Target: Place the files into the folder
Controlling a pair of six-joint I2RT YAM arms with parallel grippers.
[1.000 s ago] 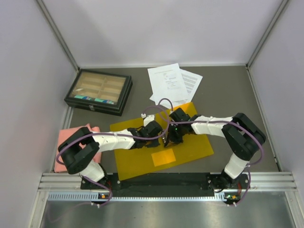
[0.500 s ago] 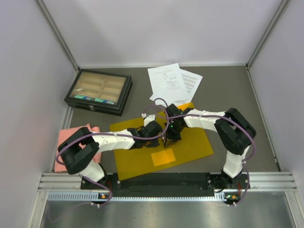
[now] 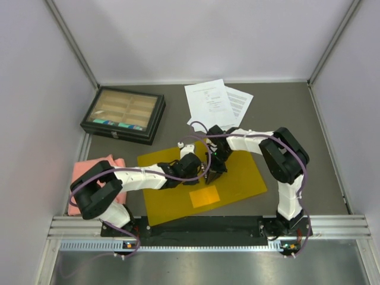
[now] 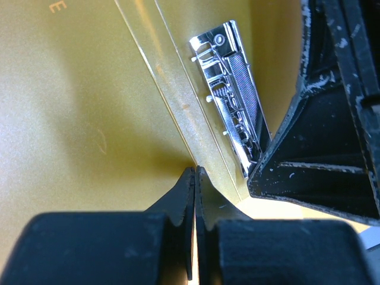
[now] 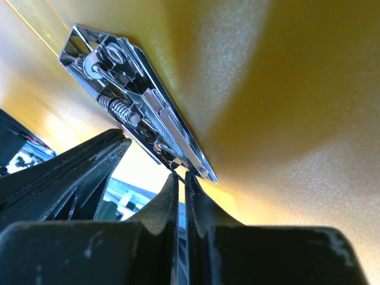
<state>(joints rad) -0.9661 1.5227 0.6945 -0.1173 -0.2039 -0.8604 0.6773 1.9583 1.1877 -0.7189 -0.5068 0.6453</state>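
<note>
Left arm point(image 3: 139, 176): elbow folded back at far left, white forearm stretched rightward toward centre. Left end effector point(image 3: 202, 173): fingers point(image 4: 175, 199) pressed together, tips meeting, no gap. Right arm point(image 3: 252, 139): upper link rising from base, elbow high, forearm reaching left, wrist bent back toward near edge. Right end effector point(image 3: 213, 171): fingers point(image 5: 159, 208) closed, hairline slit between. Both end effectors just beside each other at centre; right one's black body fills right side of left wrist view.
</note>
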